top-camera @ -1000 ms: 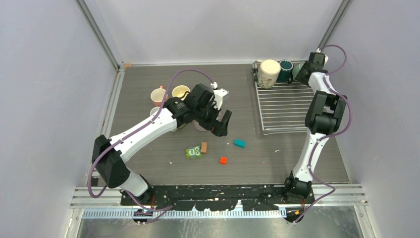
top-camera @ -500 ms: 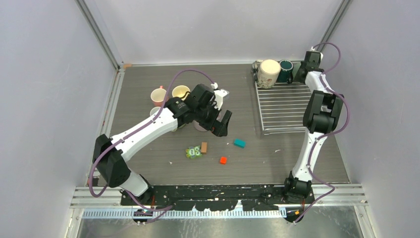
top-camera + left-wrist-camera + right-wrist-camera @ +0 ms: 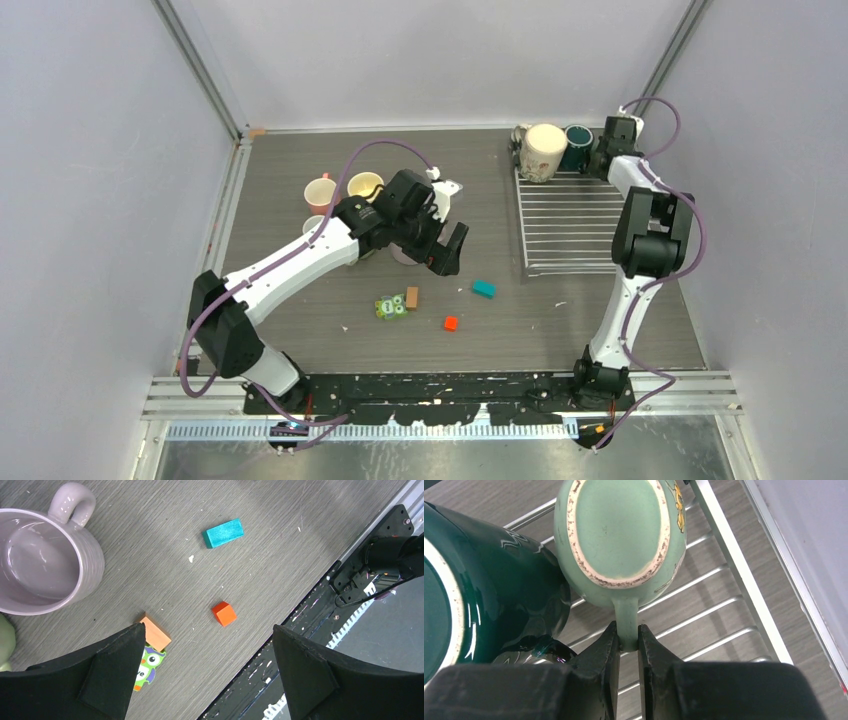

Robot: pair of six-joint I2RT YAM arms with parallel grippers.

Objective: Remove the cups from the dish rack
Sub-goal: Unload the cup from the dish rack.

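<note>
Right arm: rises from its base at the near edge, bends at the elbow and reaches to the far right corner of the dish rack (image 3: 568,218). The right gripper (image 3: 628,634) has its jaws narrowed onto the handle of a pale green mug (image 3: 620,535), which lies on its side on the rack bars with its base toward the wrist camera.

Left arm: stretches from the near left toward the middle of the table (image 3: 300,160), wrist turned down. The left gripper (image 3: 208,629) hangs above the tabletop with jaws wide and nothing between them.

Surroundings: a dark green mug (image 3: 489,580) lies touching the pale green one. From above, a cream mug (image 3: 543,148) sits just beside the dark one at the rack's far edge. A dark shape at its left may be another mug, but it is too hidden to tell.

Count: three mugs are plainly on the rack. Off the rack, a mauve mug (image 3: 42,565) stands upright below the left gripper, and three more mugs (image 3: 320,190) stand beyond the left arm. There are four small pieces: a teal block (image 3: 223,532), a red cube (image 3: 223,613), an orange block (image 3: 155,634) and an owl piece (image 3: 146,666).
</note>
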